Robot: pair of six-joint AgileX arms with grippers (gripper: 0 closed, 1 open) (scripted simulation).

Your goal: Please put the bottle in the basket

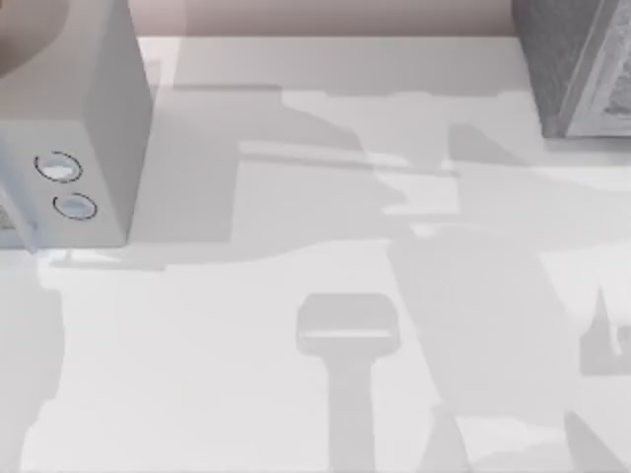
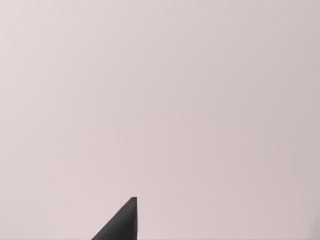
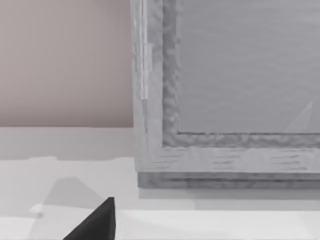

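1. Left gripper (image 2: 122,224): a single dark tip in the left wrist view, set against a plain pale wall (image 2: 160,100). How far it is open, and whether it has hold of anything, cannot be told. Nothing lies near the tip. Judged lifted and aimed away from the basket, as an arm parked clear of the work would be.

2. Right gripper (image 3: 95,222): a single dark tip low over the white table (image 3: 225,225), just short of the basket. Its opening and any load cannot be told. Judged to face the basket because that is where the load must end up.

3. Basket (image 1: 577,69): a grey, rough-textured box with a thick rim (image 3: 170,100), standing flat on the table at the back right corner. It is upright and steady, but no opening can be seen at the top.

4. Bottle: its whereabouts cannot be told, nor whether it is already inside the basket.

5. Grey cabinet (image 1: 94,89): well apart from the basket, at the opposite back corner, with two ringed discs (image 1: 65,185) on its front face. Judged to have no part in the task.

6. Table, open middle (image 1: 197,394): between cabinet and basket, crossed by soft shadows shaped like arms
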